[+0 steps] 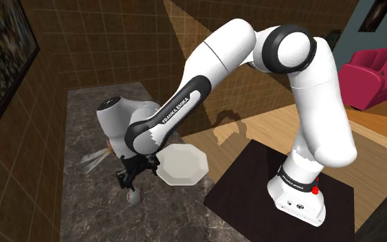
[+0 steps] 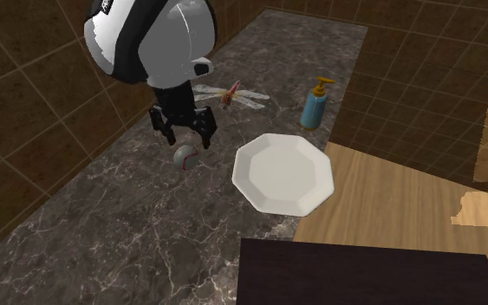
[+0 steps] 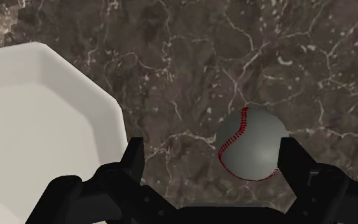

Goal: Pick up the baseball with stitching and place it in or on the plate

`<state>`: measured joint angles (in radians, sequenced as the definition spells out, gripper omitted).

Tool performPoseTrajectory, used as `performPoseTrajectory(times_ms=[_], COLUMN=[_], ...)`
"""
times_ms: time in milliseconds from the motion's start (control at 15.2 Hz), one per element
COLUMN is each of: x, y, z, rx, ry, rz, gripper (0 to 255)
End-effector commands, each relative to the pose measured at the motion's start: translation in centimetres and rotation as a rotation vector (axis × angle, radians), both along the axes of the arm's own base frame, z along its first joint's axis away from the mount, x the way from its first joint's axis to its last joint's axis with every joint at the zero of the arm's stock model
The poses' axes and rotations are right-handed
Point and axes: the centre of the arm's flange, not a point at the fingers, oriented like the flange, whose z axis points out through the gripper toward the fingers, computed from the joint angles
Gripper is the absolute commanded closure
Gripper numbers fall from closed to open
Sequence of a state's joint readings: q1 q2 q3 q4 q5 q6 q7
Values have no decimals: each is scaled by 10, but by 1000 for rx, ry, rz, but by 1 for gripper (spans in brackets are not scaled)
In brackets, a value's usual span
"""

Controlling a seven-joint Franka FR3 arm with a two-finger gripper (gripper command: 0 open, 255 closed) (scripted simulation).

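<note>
A grey-white baseball (image 3: 252, 143) with red stitching lies on the dark marble counter (image 3: 190, 57). My gripper (image 3: 213, 159) hovers just above it, open, with the ball sitting inside the gap close to one finger and held by neither. From the second exterior view the gripper (image 2: 188, 134) points down over the baseball (image 2: 185, 157), and the white octagonal plate (image 2: 283, 173) lies just to the ball's right. The shoulder view shows the gripper (image 1: 128, 180) above the baseball (image 1: 135, 197), with the plate (image 1: 182, 164) beside them. The plate (image 3: 37, 127) is bare.
A blue pump bottle (image 2: 316, 104) stands on the counter beyond the plate. A dragonfly-like figure (image 2: 231, 94) lies behind the gripper near the brown tiled wall (image 2: 34, 95). A wooden surface (image 2: 406, 208) and a dark mat (image 2: 363, 273) adjoin the counter.
</note>
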<state>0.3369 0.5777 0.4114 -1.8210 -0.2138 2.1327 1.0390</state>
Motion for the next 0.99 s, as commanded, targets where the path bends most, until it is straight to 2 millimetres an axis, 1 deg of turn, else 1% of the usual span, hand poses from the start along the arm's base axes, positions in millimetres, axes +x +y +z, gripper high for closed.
performPoseTrajectory(times_ms=[0, 132, 198, 660, 726, 924], x=[12, 23, 25, 18, 18, 18], y=[21, 39, 44, 39, 39, 39], z=[-19, -35, -39, -75, -78, -78], rx=[-6, -10, -10, -10, -10, -10], ry=[0, 0, 0, 0, 0, 0], rz=[-12, -22, -25, -25, -25, -25], gripper=[0, 0, 0, 0, 0, 0])
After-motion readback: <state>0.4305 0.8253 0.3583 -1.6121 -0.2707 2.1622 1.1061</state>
